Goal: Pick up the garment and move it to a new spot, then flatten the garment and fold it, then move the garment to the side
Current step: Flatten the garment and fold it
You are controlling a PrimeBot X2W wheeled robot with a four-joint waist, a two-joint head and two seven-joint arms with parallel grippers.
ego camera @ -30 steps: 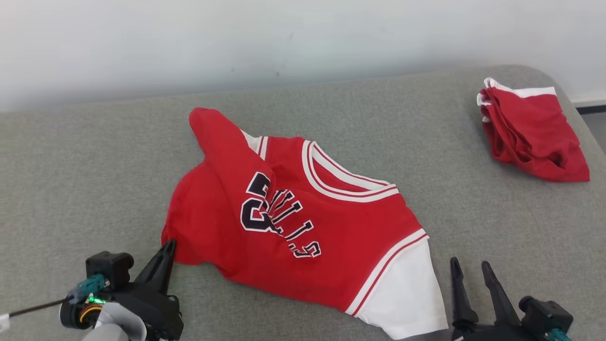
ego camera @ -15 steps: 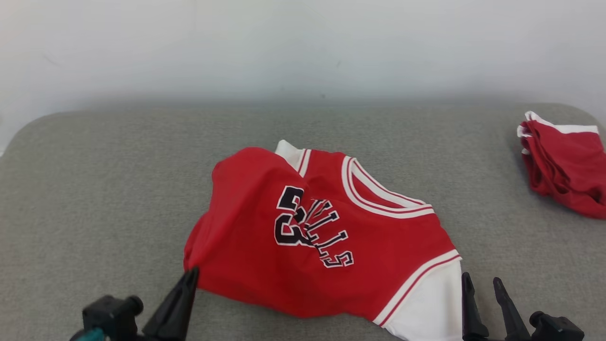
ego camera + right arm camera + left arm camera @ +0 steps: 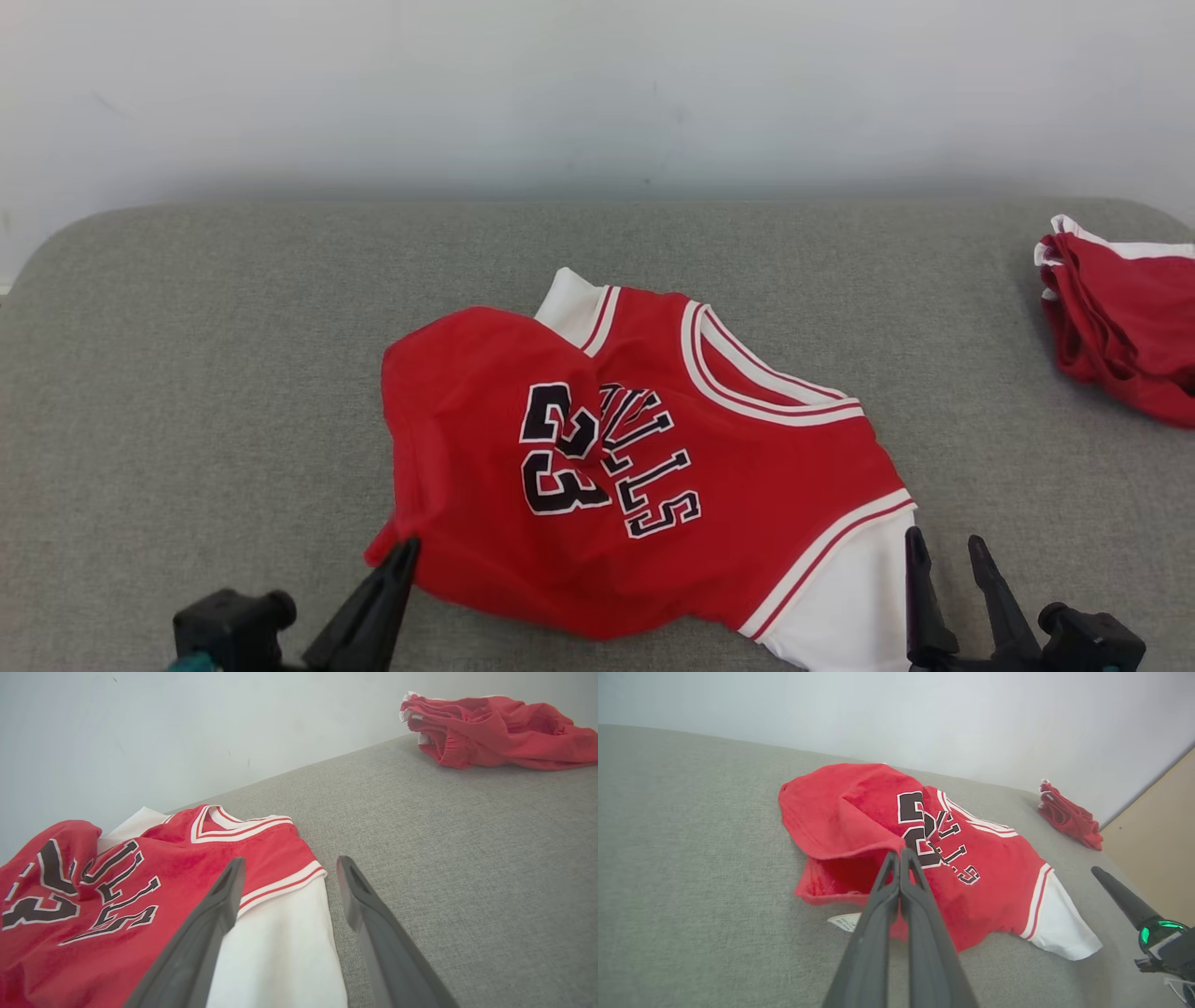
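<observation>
Left gripper (image 3: 405, 551), at seven o'clock in the head view, has its two dark fingers pressed together at the near hem corner of the red jersey (image 3: 644, 467). The cloth there rises in a loose hood over the layer beneath, so I judge the hem to be pinched rather than merely touched. The right gripper (image 3: 943, 546), at five o'clock, stands with its fingers spread wide and holds nothing; in its wrist view one finger lies over the white sleeve (image 3: 280, 952) and the other over bare grey cushion (image 3: 187, 373), though contact cannot be told. The jersey lies front up at the centre of the cushion, collar toward one o'clock, its number and lettering rucked where the body bunches toward nine o'clock. This looks like the flattening step, with the fold not yet begun. The next move calls for drawing the pinched hem outward toward eight o'clock to open the hood, while the right gripper stays open and in place, holding nothing. A second red garment (image 3: 1120, 345) lies well apart at three o'clock.
</observation>
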